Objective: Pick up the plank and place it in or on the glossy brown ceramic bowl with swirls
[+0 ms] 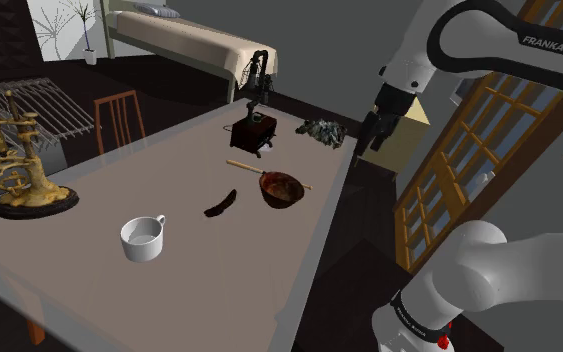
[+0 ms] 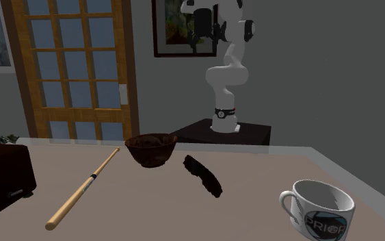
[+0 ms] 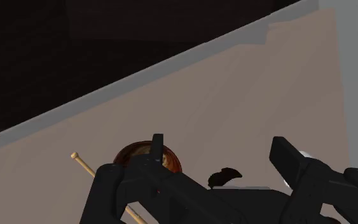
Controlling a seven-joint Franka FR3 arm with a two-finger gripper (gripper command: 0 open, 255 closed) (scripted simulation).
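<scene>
Nothing of the task is done yet, as far as the scene tells. Reading across the shoulder view from its left, a white mug (image 1: 143, 238) stands on the worktop (image 1: 159, 160). Next comes the plank (image 1: 220, 204), a dark, slightly curved piece lying flat on the bare surface, apart from everything else. Just to its right sits the glossy brown bowl (image 1: 281, 188), upright and with nothing in it that I can make out. A long pale wooden stick (image 1: 241, 165) lies just behind the bowl; whether the two touch I cannot tell. Plank and bowl are near each other but not touching.

Farthest right, the gripper (image 1: 362, 143) hangs out beyond the worktop's edge, raised and well apart from the plank. In the wrist view its fingers (image 3: 156, 147) stand wide apart with nothing between them, and the bowl and plank lie on the surface beyond.

By my judgement the whole job is left: the reach over the plank, the descent, the grasp, the lift, the short carry to the bowl and the release.
</scene>
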